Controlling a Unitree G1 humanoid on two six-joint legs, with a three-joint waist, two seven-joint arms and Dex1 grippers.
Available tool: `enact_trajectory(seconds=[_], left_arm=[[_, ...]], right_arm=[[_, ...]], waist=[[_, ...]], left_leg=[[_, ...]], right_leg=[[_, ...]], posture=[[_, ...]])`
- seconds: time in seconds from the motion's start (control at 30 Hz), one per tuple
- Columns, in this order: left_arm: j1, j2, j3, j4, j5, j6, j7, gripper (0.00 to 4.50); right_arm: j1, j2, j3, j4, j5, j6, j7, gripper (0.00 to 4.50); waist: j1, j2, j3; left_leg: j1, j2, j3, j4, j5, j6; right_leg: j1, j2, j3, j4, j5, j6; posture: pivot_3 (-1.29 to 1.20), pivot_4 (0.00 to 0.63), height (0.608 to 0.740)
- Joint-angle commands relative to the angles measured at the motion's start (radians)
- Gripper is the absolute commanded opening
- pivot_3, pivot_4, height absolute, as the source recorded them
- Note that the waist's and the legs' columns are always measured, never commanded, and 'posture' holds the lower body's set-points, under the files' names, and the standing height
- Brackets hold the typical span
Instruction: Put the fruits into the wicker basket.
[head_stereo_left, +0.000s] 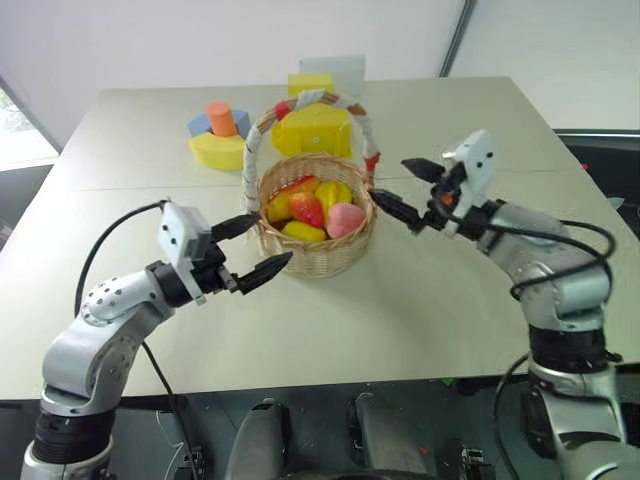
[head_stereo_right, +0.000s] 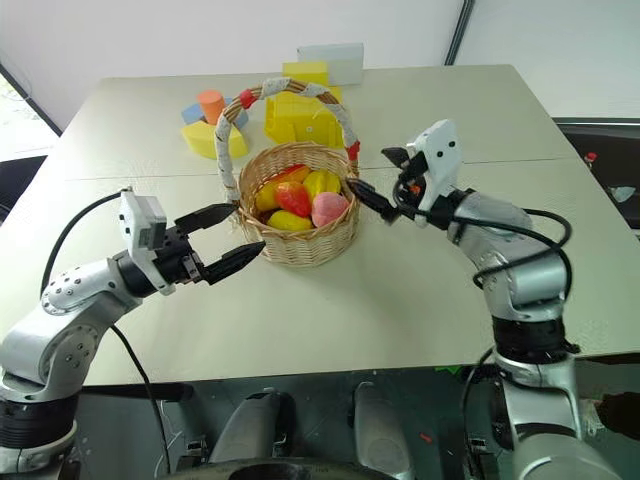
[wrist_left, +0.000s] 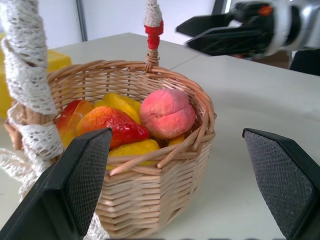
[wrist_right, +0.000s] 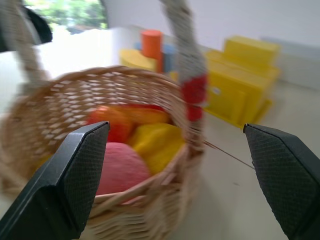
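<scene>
Head views: the wicker basket (head_stereo_left: 316, 240) stands near the middle of the pale table (head_stereo_left: 420, 310); its tall arched handle (head_stereo_left: 262, 130), wrapped in white with red bands, rises upright over it; the fruits lie inside, among them a pink peach (head_stereo_left: 346, 219), an orange-red mango (head_stereo_left: 306, 209) and a yellow lemon (head_stereo_left: 303, 231). The left gripper (head_stereo_left: 252, 250) sits just beside the basket's near left wall, jaws spread wide and empty, pointing toward it; the right gripper (head_stereo_left: 404, 190) sits just beside the basket's right rim, jaws likewise spread and holding nothing. Behind the basket stand yellow foam blocks (head_stereo_left: 312, 130); to the rear left, a yellow, blue and orange block group (head_stereo_left: 220, 135); a pale box (head_stereo_left: 335, 72) lies at the far edge.

Left wrist view: both black fingers (wrist_left: 82, 180) stand far apart with the basket between them; the peach rests against the basket's inner wall, touching the mango; the right gripper (wrist_left: 220, 32) hangs beyond the rim, apart from it.

Right wrist view: the fingers (wrist_right: 80, 170) stand wide apart before the basket rim; the peach, yellow fruit (wrist_right: 155, 142) and mango show inside; a red band on the handle stands close ahead; contact with the basket cannot be determined.
</scene>
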Motion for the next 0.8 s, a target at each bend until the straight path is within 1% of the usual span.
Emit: enact_trajectory(seconds=[0.03, 0.1, 0.13, 0.2, 0.33, 0.43, 0.57, 0.63, 0.67, 0.8], left_arm=[[-0.020, -0.011, -0.011, -0.021, -0.018, -0.006, 0.003, 4.50], [-0.020, -0.015, -0.015, -0.026, -0.018, -0.004, 0.007, 4.50], [-0.018, -0.017, -0.015, -0.029, -0.018, -0.004, 0.010, 4.50], [-0.016, -0.020, -0.015, -0.034, -0.018, -0.003, 0.015, 4.50], [-0.005, -0.021, -0.017, -0.043, -0.020, -0.005, 0.022, 4.50], [-0.007, -0.025, -0.023, -0.041, -0.018, -0.007, 0.026, 4.50], [-0.016, -0.029, -0.031, -0.039, -0.020, -0.008, 0.028, 4.50], [-0.022, -0.030, -0.034, -0.036, -0.020, -0.009, 0.029, 4.50], [-0.024, -0.029, -0.035, -0.034, -0.020, -0.009, 0.028, 4.50], [-0.032, -0.030, -0.041, -0.022, -0.016, -0.015, 0.022, 4.50]], right_arm=[[-0.078, 0.087, 0.015, 0.114, -0.029, -0.109, -0.031, 4.46], [-0.096, 0.111, 0.019, 0.164, -0.048, -0.145, -0.031, 4.46], [-0.102, 0.120, 0.014, 0.180, -0.047, -0.154, -0.035, 4.23], [-0.107, 0.128, 0.008, 0.192, -0.041, -0.164, -0.032, 3.61], [-0.108, 0.137, 0.001, 0.183, -0.026, -0.172, -0.022, 1.68], [-0.102, 0.135, -0.002, 0.169, -0.032, -0.191, -0.025, 0.07], [-0.083, 0.113, -0.022, 0.128, -0.045, -0.215, -0.045, 0.02], [-0.070, 0.083, -0.057, 0.100, -0.052, -0.221, -0.064, 0.02], [-0.063, 0.061, -0.078, 0.093, -0.062, -0.228, -0.078, 0.02], [-0.026, -0.093, -0.200, 0.133, -0.121, -0.268, -0.140, 0.02]], waist=[[-0.001, 0.000, 0.000], [0.001, 0.000, 0.000], [0.003, 0.000, 0.000], [0.008, 0.000, 0.000], [0.005, 0.000, 0.000], [0.004, 0.000, 0.000], [0.003, 0.001, 0.000], [0.003, 0.001, 0.000], [0.005, 0.001, 0.000], [0.016, 0.001, 0.000]], left_leg=[[0.000, 0.000, 0.000, 0.000, 0.000, 0.000], [-0.001, 0.000, 0.000, 0.000, 0.000, 0.000], [-0.002, 0.000, 0.000, 0.000, 0.000, 0.000], [-0.002, 0.000, 0.000, 0.000, 0.000, 0.000], [-0.002, -0.001, 0.000, 0.000, 0.000, 0.000], [-0.002, 0.000, 0.000, 0.000, 0.000, 0.000], [-0.002, 0.000, 0.000, 0.000, 0.000, 0.000], [-0.002, 0.000, 0.000, 0.000, 0.000, 0.000], [-0.002, 0.000, 0.000, 0.000, 0.000, 0.000], [-0.003, -0.002, 0.000, 0.000, 0.000, 0.000]], right_leg=[[0.000, 0.000, 0.000, 0.000, 0.000, 0.000], [-0.001, 0.000, 0.000, 0.000, 0.000, 0.000], [-0.001, 0.000, 0.000, 0.000, 0.000, 0.000], [-0.001, -0.002, 0.000, 0.000, 0.000, 0.000], [-0.001, -0.003, 0.000, -0.001, 0.000, 0.000], [-0.001, -0.002, 0.000, -0.001, 0.000, 0.000], [-0.002, -0.002, 0.000, 0.000, 0.000, 0.000], [-0.002, -0.002, 0.000, 0.000, 0.000, 0.000], [-0.002, -0.002, 0.000, 0.000, 0.000, 0.000], [-0.001, -0.004, 0.000, -0.001, 0.000, 0.000]], posture=[[0.00, 0.150, 0.740], [0.00, 0.150, 0.740], [0.00, 0.150, 0.740], [0.00, 0.150, 0.740], [0.00, 0.150, 0.740], [0.00, 0.150, 0.740], [0.00, 0.150, 0.740], [0.00, 0.150, 0.740], [0.00, 0.150, 0.740], [0.00, 0.150, 0.740]])
